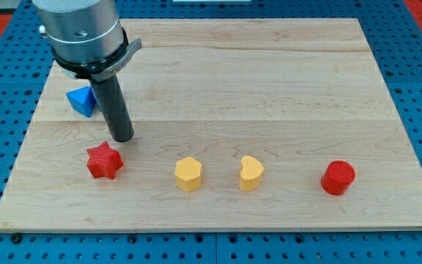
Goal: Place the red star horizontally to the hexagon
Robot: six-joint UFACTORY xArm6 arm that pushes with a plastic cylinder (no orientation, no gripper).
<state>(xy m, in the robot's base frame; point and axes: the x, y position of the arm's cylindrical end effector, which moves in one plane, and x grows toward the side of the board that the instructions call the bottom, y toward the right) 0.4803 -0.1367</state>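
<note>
The red star (104, 161) lies on the wooden board at the lower left. The yellow hexagon (188, 174) sits to its right, slightly lower in the view. My tip (123, 137) rests on the board just above and to the right of the star, close to it but with a small gap. The rod rises from there to the arm's grey body at the view's top left.
A yellow heart (251, 173) sits right of the hexagon. A red cylinder (338, 177) is at the lower right. A blue block (82, 100) shows left of the rod, partly hidden by the arm. The board's near edge (211, 224) runs below the blocks.
</note>
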